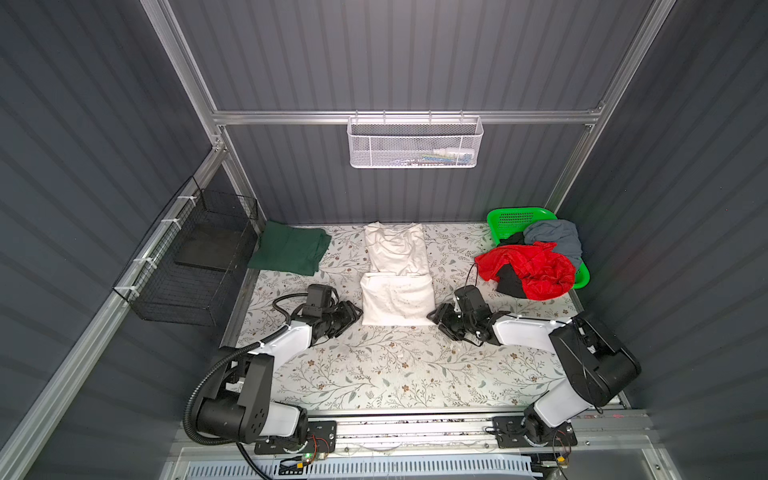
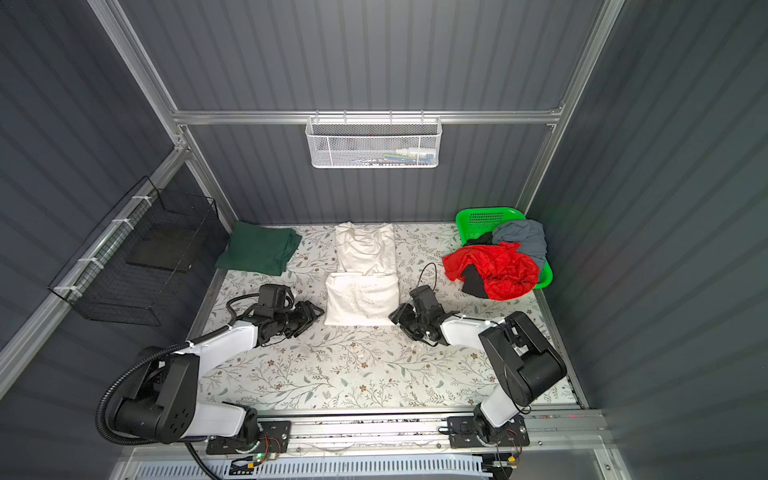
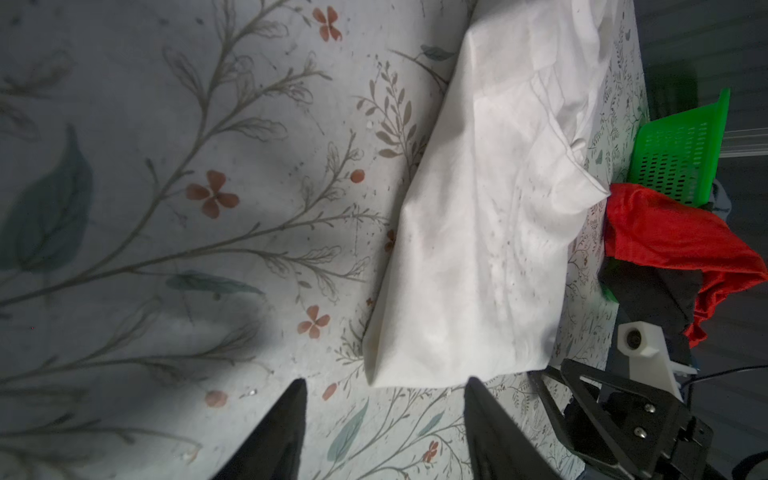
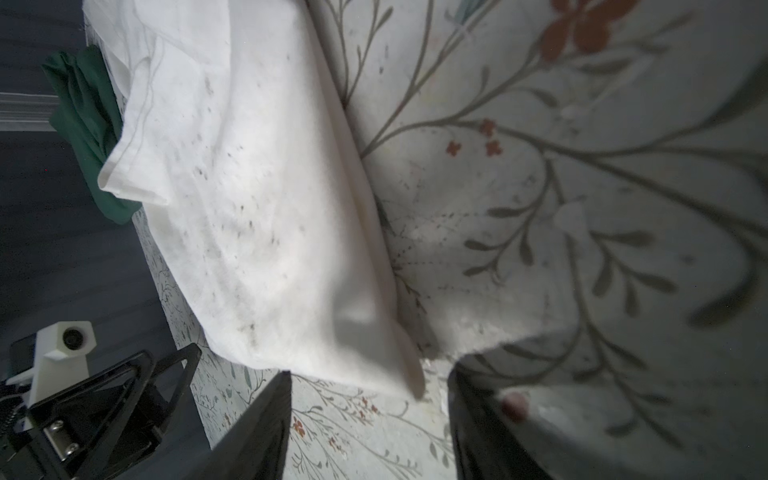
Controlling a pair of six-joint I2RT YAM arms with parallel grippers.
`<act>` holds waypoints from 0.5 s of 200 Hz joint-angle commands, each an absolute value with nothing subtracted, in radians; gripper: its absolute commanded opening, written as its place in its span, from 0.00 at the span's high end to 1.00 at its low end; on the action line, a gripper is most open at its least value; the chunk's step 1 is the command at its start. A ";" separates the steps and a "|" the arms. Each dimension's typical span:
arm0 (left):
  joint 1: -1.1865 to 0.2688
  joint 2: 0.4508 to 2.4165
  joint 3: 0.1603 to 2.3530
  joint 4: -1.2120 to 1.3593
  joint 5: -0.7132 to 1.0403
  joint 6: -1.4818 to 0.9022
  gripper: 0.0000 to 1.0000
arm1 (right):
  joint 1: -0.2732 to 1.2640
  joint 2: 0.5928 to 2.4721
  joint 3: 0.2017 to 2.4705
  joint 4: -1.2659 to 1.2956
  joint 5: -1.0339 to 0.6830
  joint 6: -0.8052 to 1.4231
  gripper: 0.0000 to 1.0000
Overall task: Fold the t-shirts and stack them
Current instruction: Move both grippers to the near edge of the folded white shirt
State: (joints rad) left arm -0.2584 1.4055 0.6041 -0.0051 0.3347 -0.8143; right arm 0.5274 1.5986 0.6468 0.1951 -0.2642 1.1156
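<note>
**Left arm.** Base on the near-left rail, elbow raised, forearm stretched low over the worktop [image 1: 374,374] toward the middle.

**Left tool [image 1: 356,316].** Just beside the near-left corner of the off-white t-shirt [image 1: 397,301]. Jaws apart, nothing clamped.

**Right arm.** Mirrors the left from the near-right rail, forearm low and pointing inward.

**Right tool [image 1: 434,321].** At the near-right corner of the same shirt. Jaws apart, nothing clamped.

**Off-white t-shirt.** Lies flat in the middle of the worktop. Its near part is folded back on itself as a doubled panel; the far part reaches toward the back wall.

**Dark green t-shirt [image 1: 289,253].** Folded, at the far-left corner.

**Green basket [image 1: 515,216].** At the far-right corner. The red t-shirt [image 1: 532,266], black t-shirt [image 1: 509,280] and grey-blue t-shirt [image 1: 555,237] are heaped in and over it.

**Top views only.**
- Both arms in full.
- The grey-blue shirt.
- The white mesh basket [image 2: 374,143] on the back rail.
- The black wire basket [image 2: 137,266] on the left wall.

**Left wrist view only.**
- The gap between the left tool's fingers [image 3: 291,415], with the shirt's near edge level with their tips.
- The opposite tool, the red and black cloth, and the basket's wall behind them.

**Right wrist view only.**
- The shirt's corner lies in the gap between the right tool's fingers [image 4: 266,415] and is not pinched.
- The dark green shirt shows past the off-white one.
</note>
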 commanded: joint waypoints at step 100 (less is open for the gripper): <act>-0.306 1.499 0.541 0.142 0.379 -0.915 0.44 | 0.544 1.641 0.577 0.259 -0.235 1.189 0.54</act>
